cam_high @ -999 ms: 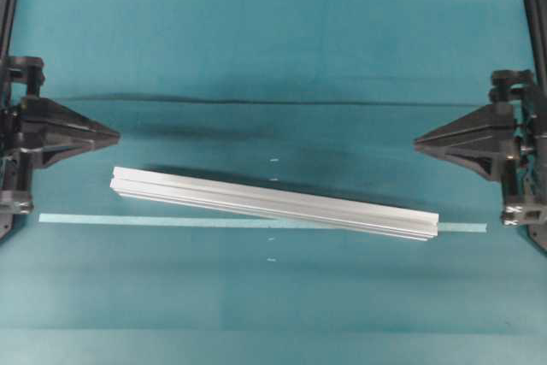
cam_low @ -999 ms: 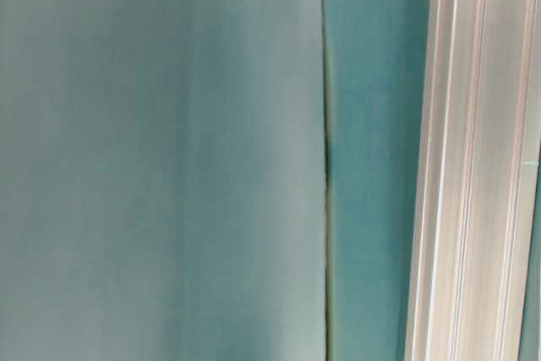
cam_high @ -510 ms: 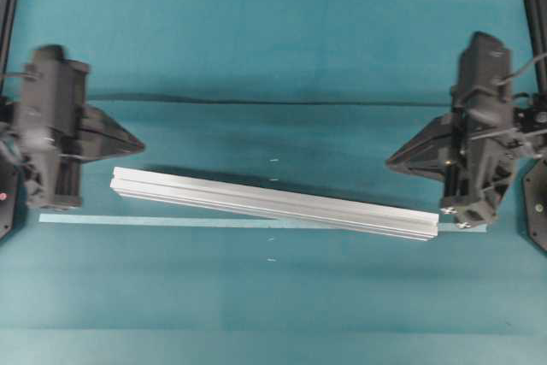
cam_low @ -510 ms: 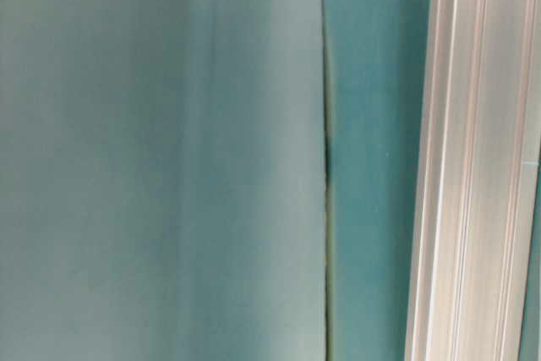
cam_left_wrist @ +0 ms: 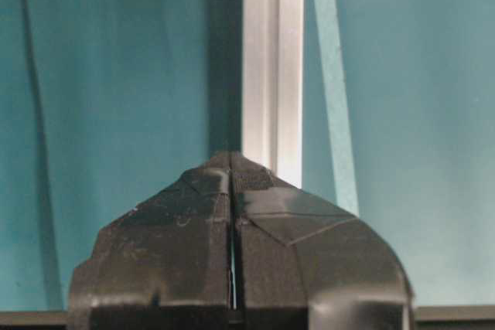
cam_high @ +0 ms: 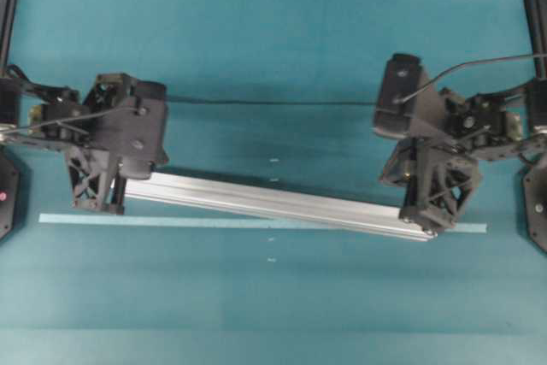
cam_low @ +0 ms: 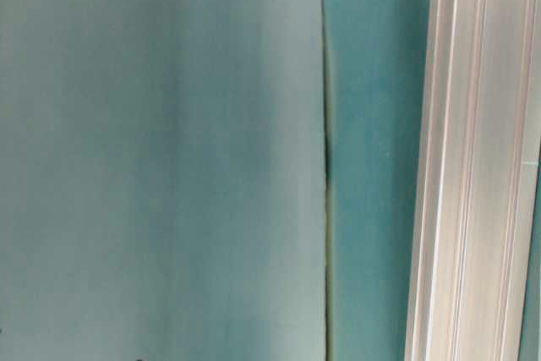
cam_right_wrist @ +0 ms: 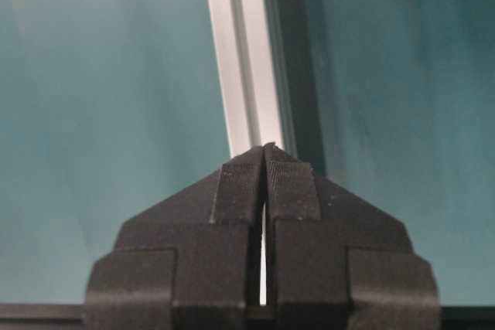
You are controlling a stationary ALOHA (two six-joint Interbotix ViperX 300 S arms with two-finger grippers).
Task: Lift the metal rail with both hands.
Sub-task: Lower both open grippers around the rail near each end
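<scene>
The metal rail [cam_high: 273, 203] is a long silver grooved bar lying slantwise on the teal table. My left gripper [cam_high: 107, 194] is over the rail's left end and hides it. My right gripper [cam_high: 427, 211] is over the right end. In the left wrist view the gripper [cam_left_wrist: 230, 157] is shut with nothing between the jaws, and the rail [cam_left_wrist: 271, 59] runs away from the tips. In the right wrist view the gripper [cam_right_wrist: 264, 147] is also shut and empty, with the rail [cam_right_wrist: 244, 52] just beyond. The rail [cam_low: 473, 158] fills the right edge of the table-level view.
A thin pale-teal tape strip [cam_high: 214, 221] lies along the table and passes under the rail's right part; it also shows in the left wrist view [cam_left_wrist: 332, 75]. A fold in the teal cover [cam_high: 273, 102] runs behind the rail. Small white marks [cam_high: 273, 160] dot the middle.
Both arms have swung in from the sides, and both grippers now hang over the rail's ends. The rail has not moved.
</scene>
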